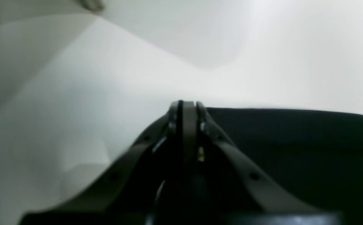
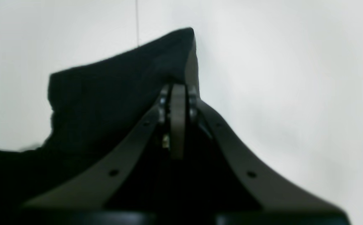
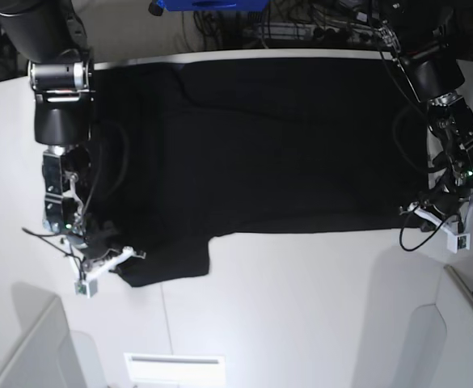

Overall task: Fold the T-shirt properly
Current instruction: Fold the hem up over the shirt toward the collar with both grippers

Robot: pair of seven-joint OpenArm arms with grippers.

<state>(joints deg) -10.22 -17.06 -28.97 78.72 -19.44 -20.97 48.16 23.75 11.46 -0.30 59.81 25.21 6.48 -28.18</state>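
The black T-shirt (image 3: 276, 145) lies spread flat across the white table (image 3: 301, 307), one sleeve (image 3: 167, 263) reaching toward the near left. My right gripper (image 3: 119, 260) is at that sleeve's outer edge. In the right wrist view the right gripper (image 2: 178, 87) is shut on the T-shirt (image 2: 106, 93), whose cloth rises in a peak just past the fingertips. My left gripper (image 3: 414, 212) sits at the shirt's near right corner. In the left wrist view the left gripper (image 1: 186, 104) is shut, with the T-shirt (image 1: 294, 140) edge starting right at its tips.
Cables and a blue object (image 3: 208, 4) sit behind the table's far edge. White panels stand at the near left (image 3: 26, 347) and near right (image 3: 462, 323). A loose cable (image 3: 402, 238) loops beside the left wrist.
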